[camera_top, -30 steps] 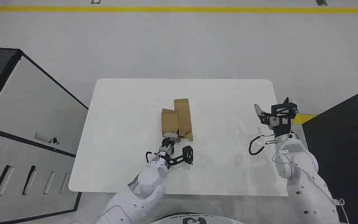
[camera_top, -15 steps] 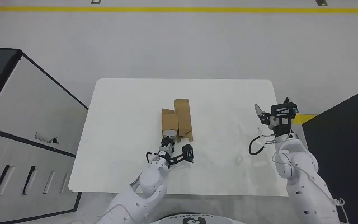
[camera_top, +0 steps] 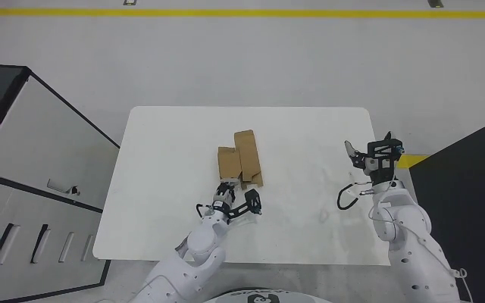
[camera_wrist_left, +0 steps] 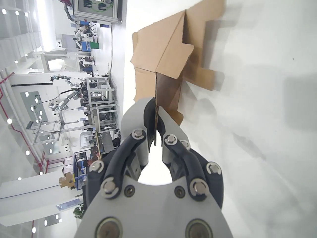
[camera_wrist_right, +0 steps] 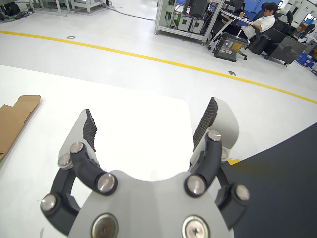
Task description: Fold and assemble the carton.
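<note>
1. Over the table, seen from above: the white table (camera_top: 303,136) carries the carton (camera_top: 246,154), a brown cardboard blank near its middle; the left gripper (camera_top: 225,186) sits at the carton's near edge, on the robot's side; the right gripper (camera_top: 355,151) hangs well apart from the carton, by the table's right edge.
2. From the left wrist: the left gripper (camera_wrist_left: 156,117) is clamped on a thin edge of the carton (camera_wrist_left: 161,50), its two dark pads (camera_wrist_left: 148,115) pressed against either face of the cardboard; the pinched flap stands up off the table (camera_wrist_left: 260,112); the rest of the blank lies beyond it, partly folded, with one creased panel raised and a notched flap flat on the surface.
3. From the right wrist: the right gripper (camera_wrist_right: 149,110) has its ribbed fingers (camera_wrist_right: 90,127) spread wide apart with nothing between them; it hovers over a rounded corner of the table (camera_wrist_right: 123,95); one end of the carton (camera_wrist_right: 14,117) lies flat on the table, well apart from the gripper.
</note>
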`<action>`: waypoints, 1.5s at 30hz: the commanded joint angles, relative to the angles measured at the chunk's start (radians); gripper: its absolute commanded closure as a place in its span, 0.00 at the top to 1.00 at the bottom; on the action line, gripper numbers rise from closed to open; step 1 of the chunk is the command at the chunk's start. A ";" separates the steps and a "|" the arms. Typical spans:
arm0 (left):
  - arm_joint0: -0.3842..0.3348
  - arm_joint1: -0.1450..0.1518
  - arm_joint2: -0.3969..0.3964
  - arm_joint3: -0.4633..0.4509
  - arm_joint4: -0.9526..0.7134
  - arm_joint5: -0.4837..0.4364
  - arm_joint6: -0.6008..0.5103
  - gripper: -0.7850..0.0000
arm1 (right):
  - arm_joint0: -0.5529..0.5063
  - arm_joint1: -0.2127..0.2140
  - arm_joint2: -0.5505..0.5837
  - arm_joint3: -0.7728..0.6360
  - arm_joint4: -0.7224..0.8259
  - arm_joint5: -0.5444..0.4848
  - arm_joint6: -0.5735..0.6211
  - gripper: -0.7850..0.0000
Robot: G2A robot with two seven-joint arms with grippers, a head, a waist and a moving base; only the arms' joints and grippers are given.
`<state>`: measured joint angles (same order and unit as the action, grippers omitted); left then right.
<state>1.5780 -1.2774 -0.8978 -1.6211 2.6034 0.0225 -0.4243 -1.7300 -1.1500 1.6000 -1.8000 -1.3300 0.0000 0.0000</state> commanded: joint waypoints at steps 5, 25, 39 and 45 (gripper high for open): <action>0.042 0.015 -0.048 -0.104 0.054 0.014 0.052 0.00 | 0.000 0.000 0.000 0.000 0.000 0.000 0.000 1.00; 0.176 0.074 -0.198 -0.441 0.190 -0.115 0.400 0.00 | 0.000 0.000 0.000 0.000 0.000 0.000 0.000 1.00; 0.160 0.080 -0.241 -0.425 0.112 -0.065 0.521 0.00 | 0.000 0.000 0.000 0.000 0.000 0.000 0.000 1.00; 0.149 0.092 -0.313 -0.373 -0.029 0.018 0.734 0.00 | 0.000 0.000 0.000 0.000 0.000 0.000 0.000 1.00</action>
<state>1.7299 -1.1870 -1.1982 -2.0080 2.6148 0.0196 0.2564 -1.7300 -1.1500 1.6000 -1.8000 -1.3300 0.0000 0.0000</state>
